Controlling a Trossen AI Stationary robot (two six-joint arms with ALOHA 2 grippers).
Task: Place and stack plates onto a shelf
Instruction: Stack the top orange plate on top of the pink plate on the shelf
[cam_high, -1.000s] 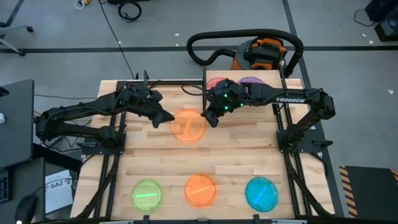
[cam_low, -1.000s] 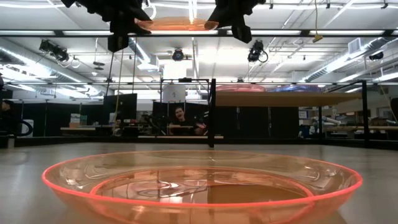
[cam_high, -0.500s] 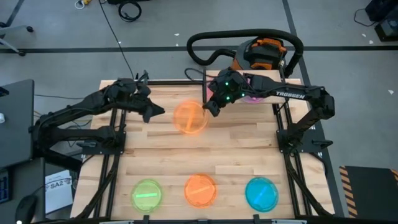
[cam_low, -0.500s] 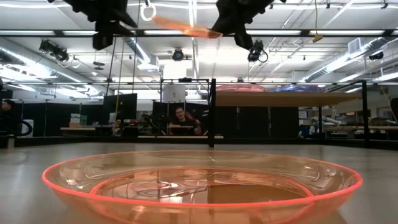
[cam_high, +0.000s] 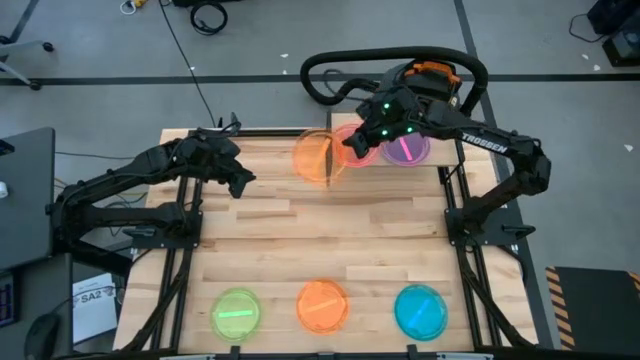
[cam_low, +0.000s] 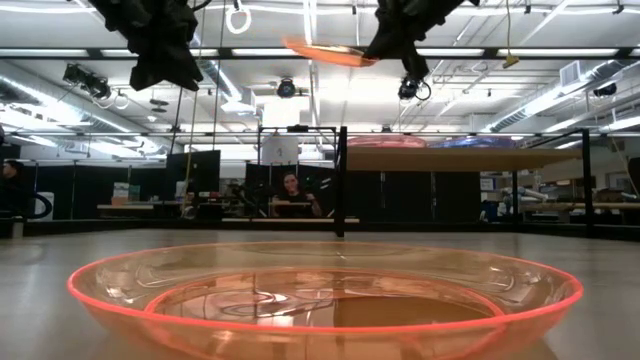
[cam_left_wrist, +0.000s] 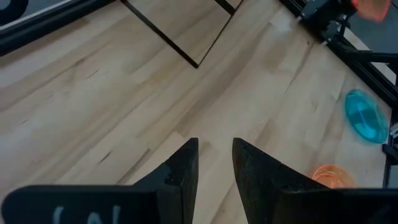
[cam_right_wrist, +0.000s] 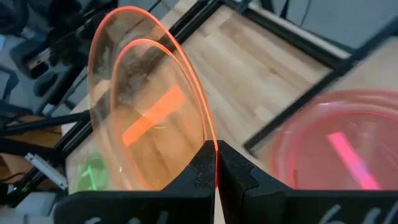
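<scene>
One orange plate (cam_high: 318, 157) hung pinched by its rim in the right gripper (cam_high: 350, 147), just beside the shelf (cam_high: 440, 135), likely for stacking; the left gripper (cam_high: 240, 183) waited well apart, slightly parted, empty.

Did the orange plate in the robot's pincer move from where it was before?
Yes. The orange plate, pinched by the right pincer, moved from mid-table toward the shelf at the back.

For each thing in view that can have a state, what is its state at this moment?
Right gripper: shut on the rim of the held orange plate.
Held orange plate: lifted, tilted, beside the shelf.
Left gripper: open, empty, above the table.
Pink plate: lying on the shelf.
Purple plate: lying on the shelf.
Green plate, orange plate, blue plate: flat on the table.
</scene>
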